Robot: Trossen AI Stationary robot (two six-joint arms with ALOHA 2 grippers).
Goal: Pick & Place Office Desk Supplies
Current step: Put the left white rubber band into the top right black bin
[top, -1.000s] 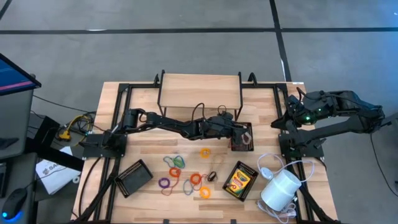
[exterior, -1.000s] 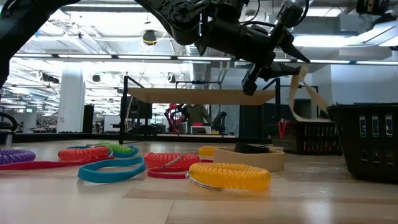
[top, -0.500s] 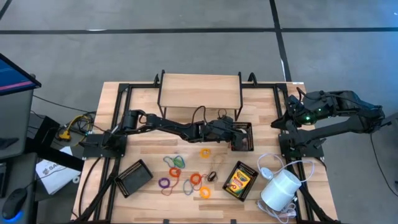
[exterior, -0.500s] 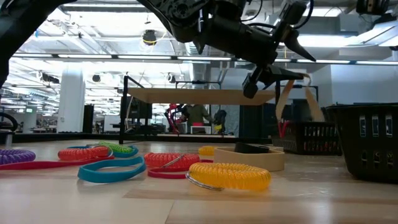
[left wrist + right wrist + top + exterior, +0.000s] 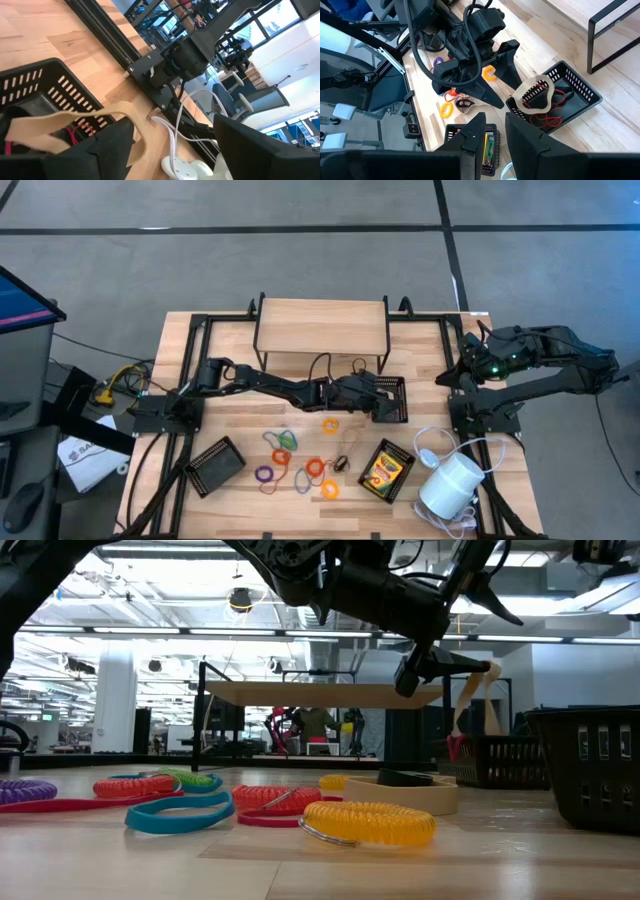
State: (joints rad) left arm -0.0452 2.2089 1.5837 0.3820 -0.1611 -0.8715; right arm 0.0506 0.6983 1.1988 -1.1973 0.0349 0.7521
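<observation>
My left gripper (image 5: pixel 384 401) reaches out over the black mesh tray (image 5: pixel 399 416) at the middle of the table, and its fingers stand wide open (image 5: pixel 503 642). A beige elastic loop (image 5: pixel 535 93) hangs from one finger down over the tray, which holds red loops (image 5: pixel 546 120). Several coloured loops (image 5: pixel 300 465) and a crayon box (image 5: pixel 385 470) lie on the near part of the table. My right gripper (image 5: pixel 496 131) waits raised at the table's right edge, slightly open and with nothing between its fingers. My left gripper no longer pinches the beige loop. The loop's upper part (image 5: pixel 131 111) lies draped over the tip of one finger (image 5: pixel 478 667), and the other finger stands clear of it. The fingers lie almost level, coming from the table's left. The loop hangs slack, its lower end (image 5: pixel 462 728) at the tray.
A second black mesh tray (image 5: pixel 215 465) lies at the near left. A white cylinder with a white cord (image 5: pixel 450 485) lies at the near right. A wooden shelf on black legs (image 5: pixel 320 325) stands at the far side, just behind the left arm.
My left gripper has opened wide above the tray. The beige loop, which was pinched between the fingers, now only hangs from one finger, and it has swung in closer under the gripper.
</observation>
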